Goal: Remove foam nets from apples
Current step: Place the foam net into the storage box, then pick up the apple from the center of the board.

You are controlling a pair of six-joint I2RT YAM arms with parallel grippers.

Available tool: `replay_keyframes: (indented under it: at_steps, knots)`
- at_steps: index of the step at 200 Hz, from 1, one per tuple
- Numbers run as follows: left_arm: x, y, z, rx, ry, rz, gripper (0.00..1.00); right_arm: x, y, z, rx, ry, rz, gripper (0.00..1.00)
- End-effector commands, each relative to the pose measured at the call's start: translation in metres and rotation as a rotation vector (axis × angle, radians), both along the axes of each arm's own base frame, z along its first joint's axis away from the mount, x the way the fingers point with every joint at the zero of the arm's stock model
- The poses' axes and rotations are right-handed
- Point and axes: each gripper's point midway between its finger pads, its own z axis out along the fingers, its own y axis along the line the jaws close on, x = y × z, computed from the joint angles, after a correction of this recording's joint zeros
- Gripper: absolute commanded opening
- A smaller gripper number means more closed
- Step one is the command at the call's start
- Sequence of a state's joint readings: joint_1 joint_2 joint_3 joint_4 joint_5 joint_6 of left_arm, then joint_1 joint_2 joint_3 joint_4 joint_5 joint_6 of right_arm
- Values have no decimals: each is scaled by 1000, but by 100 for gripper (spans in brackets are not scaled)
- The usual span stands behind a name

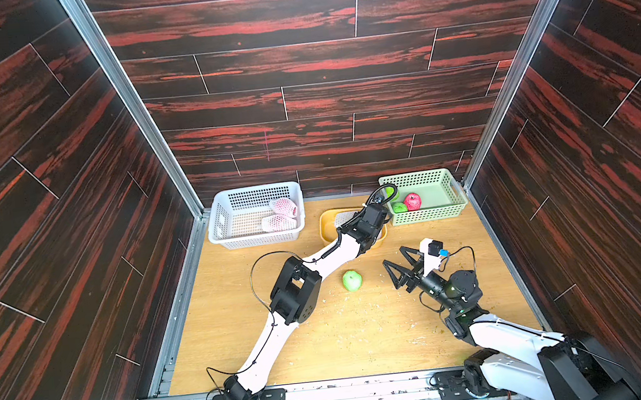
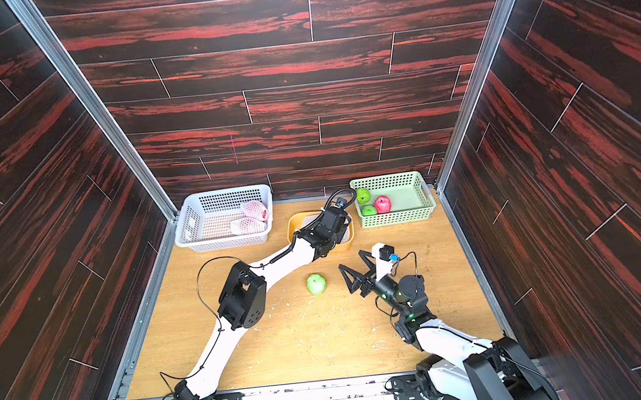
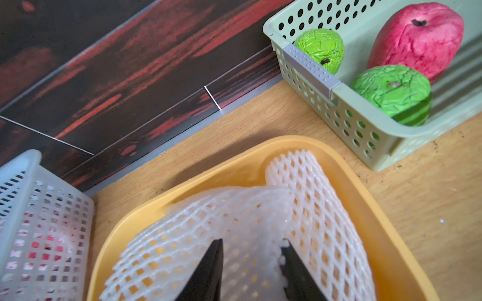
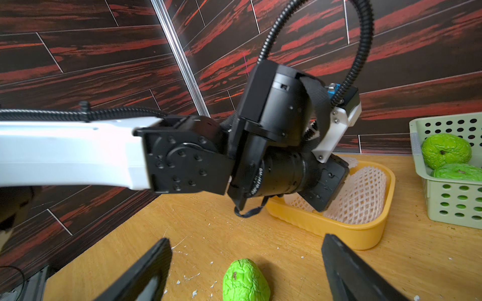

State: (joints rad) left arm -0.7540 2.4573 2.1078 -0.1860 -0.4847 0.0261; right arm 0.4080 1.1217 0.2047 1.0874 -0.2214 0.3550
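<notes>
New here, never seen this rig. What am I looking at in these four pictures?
Two robot arms on a table, each ending in a two-fingered claw. Two pictures look down from overhead; two come from cameras on the wrists. The white basket holds two apples in foam nets. The green basket holds three bare apples; another green apple lies loose on the table. The yellow tray holds empty nets. The left claw is over the tray, jaws apart, a net between them. The right claw is open by the loose apple, holding nothing.
</notes>
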Motion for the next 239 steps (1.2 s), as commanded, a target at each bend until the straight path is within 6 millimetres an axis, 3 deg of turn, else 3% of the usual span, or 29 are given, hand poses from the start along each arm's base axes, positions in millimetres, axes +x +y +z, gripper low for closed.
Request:
replay_keyframes:
  at_steps: [1,21,73,105,121,124,129,144,170,184,213,239]
  knots:
    - [-6,7,91,-107,-123,20,42,2,0,3,1,-20,3,93]
    - [-13,15,117,-140,-152,26,48,2,2,3,2,-19,9,93]
    - [-43,38,167,-228,-215,7,52,5,13,4,-51,2,66,95]
    - [-72,63,177,-216,-220,-13,59,14,25,9,-57,52,113,96]
    - [-90,83,172,-221,-218,1,60,20,37,2,-74,134,168,96]
    - [-94,88,180,-237,-235,4,60,20,40,-1,-81,153,184,96]
    - [-102,96,177,-242,-235,4,60,20,44,-4,-88,170,197,96]
    - [-123,119,168,-258,-240,18,76,21,55,-13,-130,199,206,96]
    - [-154,153,146,-313,-219,25,77,26,78,-35,-279,242,192,97]
    - [-171,169,124,-350,-176,18,79,30,87,-50,-345,281,183,97]
    - [-209,186,81,-365,-78,-36,98,38,100,-75,-404,341,195,97]
    - [-240,190,50,-381,14,-105,100,48,108,-99,-486,386,180,97]
